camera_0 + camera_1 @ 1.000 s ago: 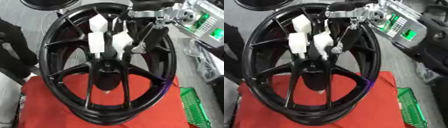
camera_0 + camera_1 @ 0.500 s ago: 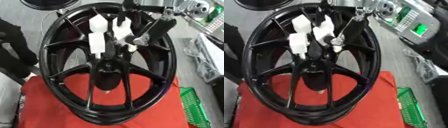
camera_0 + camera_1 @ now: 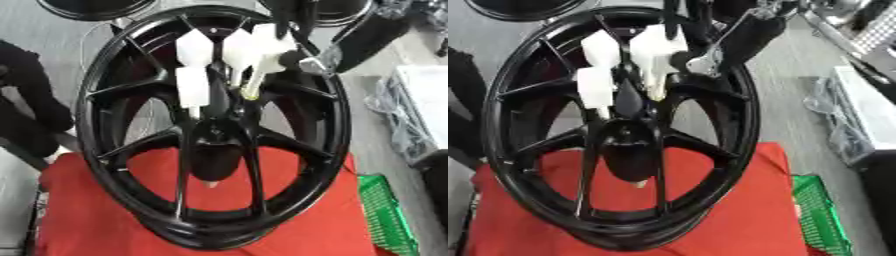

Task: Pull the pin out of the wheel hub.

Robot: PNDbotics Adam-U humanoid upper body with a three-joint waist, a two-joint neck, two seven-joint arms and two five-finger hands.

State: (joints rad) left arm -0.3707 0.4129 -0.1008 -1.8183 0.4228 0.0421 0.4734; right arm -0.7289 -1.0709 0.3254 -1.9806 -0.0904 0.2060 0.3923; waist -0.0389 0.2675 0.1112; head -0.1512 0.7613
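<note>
Since a second ago the right hand point(image 3: 249, 52) has risen near the hub point(image 3: 214, 135), dark fingers curled beside the pale pin point(image 3: 251, 89) there; whether they pinch it I cannot tell. A skewed pull could jam it or topple the wheel point(image 3: 337, 120) off the red cloth point(image 3: 87, 210).

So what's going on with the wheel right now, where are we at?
The black wheel stands tilted on a red cloth. The robot's right hand, with dark fingers, reaches in from the top right and sits at the hub, fingers pointing down around the centre. Whether it has hold of the pin cannot be made out; the pin itself is not clearly visible. The left hand is not in view. A green basket sits at the lower right.
</note>
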